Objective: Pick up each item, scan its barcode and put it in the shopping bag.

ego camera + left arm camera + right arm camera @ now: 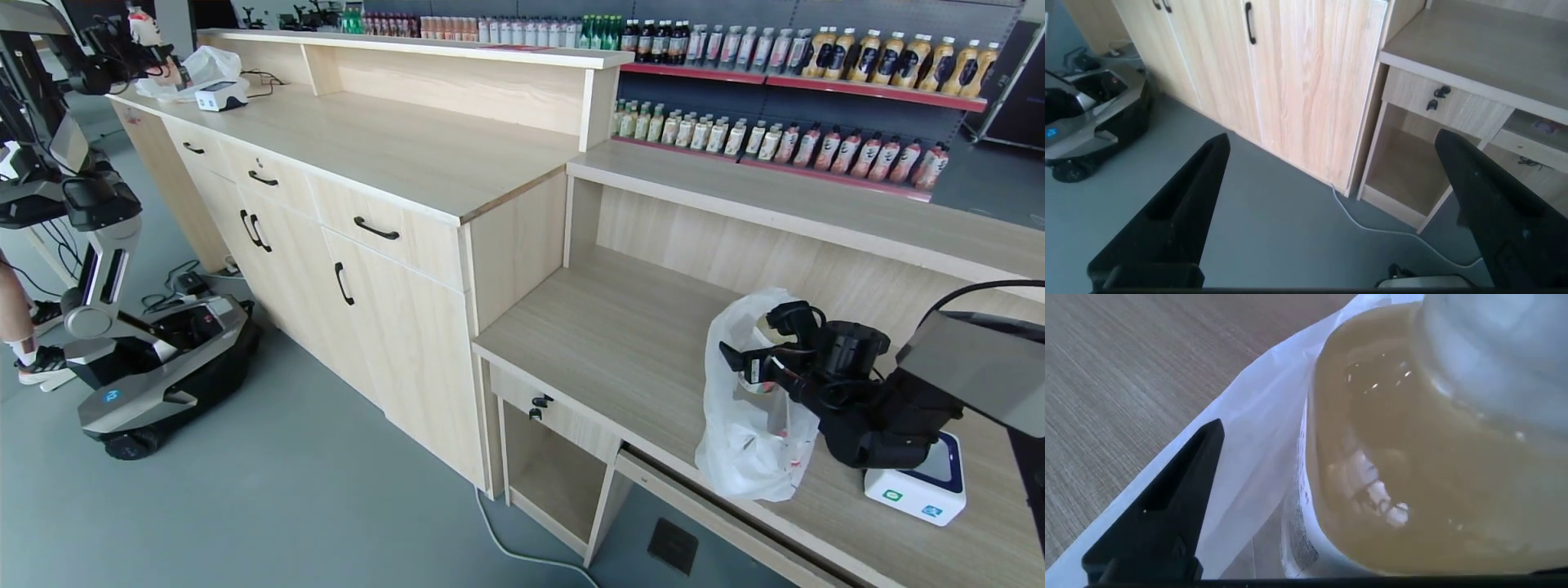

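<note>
A white plastic shopping bag [747, 425] stands on the low counter [620, 327]. My right gripper [759, 341] is at the bag's mouth. Close before its wrist camera is a bottle of yellowish drink [1429, 457] with a pale cap, against the bag's plastic [1261, 449]. One black finger [1159, 523] stands wide of the bottle with bag plastic between them; the bottle hides the other finger. The jaws look open. A white barcode scanner [918, 483] sits on the counter beside the right arm. My left gripper [1331, 204] hangs open over the grey floor, holding nothing.
A tall wooden cabinet [367, 237] with drawers stands left of the low counter. Another robot [122, 343] is parked on the floor at far left. Shelves of bottles [775, 139] line the back wall. A cable [1372, 224] runs along the floor by the counter's open cubby.
</note>
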{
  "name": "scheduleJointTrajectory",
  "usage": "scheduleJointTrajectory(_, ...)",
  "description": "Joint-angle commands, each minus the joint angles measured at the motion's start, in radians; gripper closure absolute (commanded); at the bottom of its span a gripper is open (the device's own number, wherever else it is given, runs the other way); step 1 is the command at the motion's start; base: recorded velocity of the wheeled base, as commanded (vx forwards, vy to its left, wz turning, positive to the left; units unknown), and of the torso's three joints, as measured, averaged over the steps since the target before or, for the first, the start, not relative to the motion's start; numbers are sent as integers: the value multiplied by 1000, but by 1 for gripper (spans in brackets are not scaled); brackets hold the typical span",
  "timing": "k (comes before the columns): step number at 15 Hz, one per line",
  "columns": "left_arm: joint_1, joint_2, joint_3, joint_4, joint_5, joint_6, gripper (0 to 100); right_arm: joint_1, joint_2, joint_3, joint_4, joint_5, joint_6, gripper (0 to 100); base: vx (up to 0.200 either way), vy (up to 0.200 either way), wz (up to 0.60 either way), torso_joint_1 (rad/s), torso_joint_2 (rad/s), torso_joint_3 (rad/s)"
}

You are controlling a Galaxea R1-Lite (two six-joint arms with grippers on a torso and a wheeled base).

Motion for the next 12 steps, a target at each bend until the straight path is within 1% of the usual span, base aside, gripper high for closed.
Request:
scheduleJointTrajectory(1,0,0,0,0,0,-1,0,-1,-96,5,21,2,2,0,0,0,0,0,0,0)
scheduleJointTrajectory(4,0,0,0,0,0,-1,0,2,-352,46,201,-1,-3,0,0,0,0,0,0,0)
scheduleJointTrajectory(6,0,0,0,0,0,1,0,1,-555,143,318,-4,-7,0,0,0,0,0,0,0)
scheduleJointTrajectory(7,0,0,0,0,0,-1,0,-1,-604,169,347,-4,-9,0,0,0,0,0,0,0)
scheduleJointTrajectory(8,0,0,0,0,0,-1,0,-4,-782,250,434,-4,-29,0,0,0,0,0,0,0)
scheduleJointTrajectory(9,0,0,0,0,0,-1,0,-15,-904,302,491,-10,-64,0,0,0,0,0,0,0)
scheduleJointTrajectory(10,0,0,0,0,0,-1,0,-47,-1009,342,554,-21,-128,0,0,0,0,0,0,0)
scheduleJointTrajectory(11,0,0,0,0,0,-1,0,-96,-1135,370,630,-33,-222,0,0,0,-600,2,2,2)
scheduleJointTrajectory(12,0,0,0,0,0,-1,0,-145,-1233,357,727,-47,-236,0,0,0,-600,2,-7,7)
